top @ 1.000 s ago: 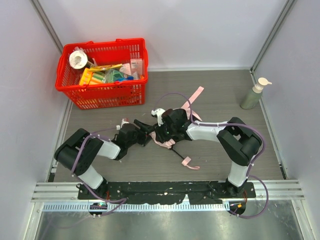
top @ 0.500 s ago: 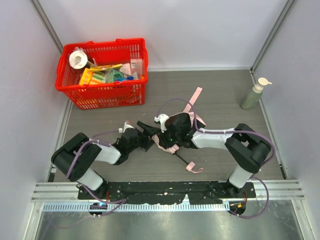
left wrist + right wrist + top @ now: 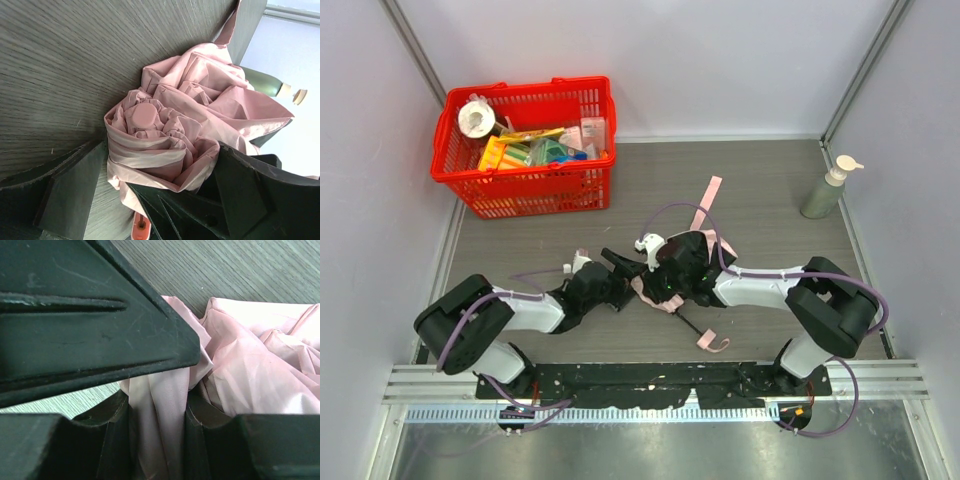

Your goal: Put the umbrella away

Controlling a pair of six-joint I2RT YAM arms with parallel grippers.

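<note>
Slid a little to the right and nearer the front edge since a second ago, umbrella and both grippers together; handle end likewise further right and forward. Lying on the table, roughly midway across, between the two arms. Pale pink cloth bunched and crumpled rather than neatly rolled, with a round pink cap at the heart of the folds in the left wrist view. Thin black shaft poking out toward the front, ending in a small pink handle with a short loop beside it. Long pink strap trailing flat on the wood toward the back wall.

Left gripper wide open around the bundle, one dark finger on each side of the cloth. Right gripper closed on a single fold, squeezed in the narrow gap between its fingers. Above that fold, a broad black wedge, probably a finger of the other gripper, though hard to be sure this close. From above, both grippers nose to nose over the cloth.

Red basket full of small goods, well apart at the back left. Green pump bottle upright near the right wall, also well apart.
</note>
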